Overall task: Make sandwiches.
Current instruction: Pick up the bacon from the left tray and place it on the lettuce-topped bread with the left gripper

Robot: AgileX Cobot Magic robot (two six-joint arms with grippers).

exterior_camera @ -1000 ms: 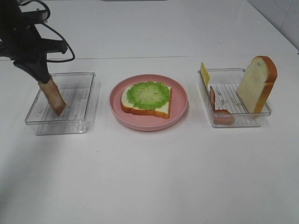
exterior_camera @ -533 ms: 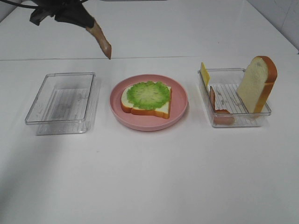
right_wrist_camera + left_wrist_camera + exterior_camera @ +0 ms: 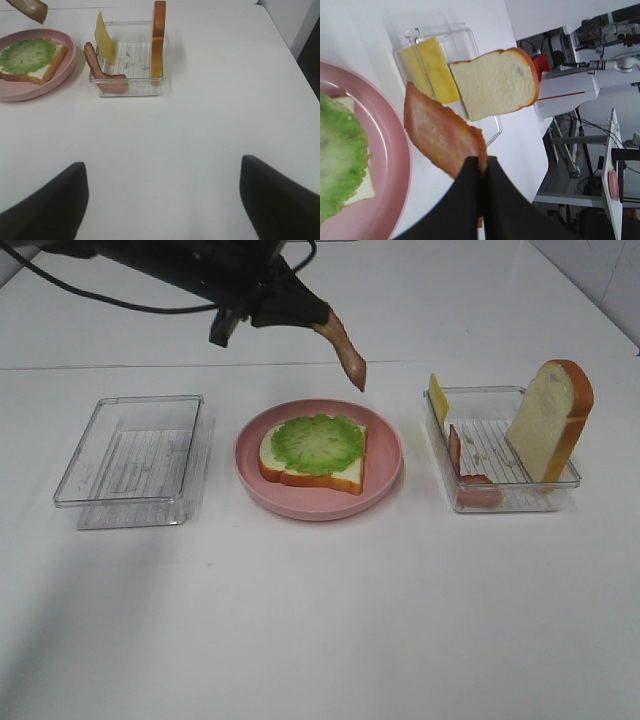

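I'm gripping the bacon strip by one end in the closed left gripper, dangling it above the upper right rim of the pink plate. It's risking swinging and landing off the lettuce-topped bread at frame centre. The right gripper is sitting wide open and empty. The right tray is crowding that side, while the lower frame is offering room.
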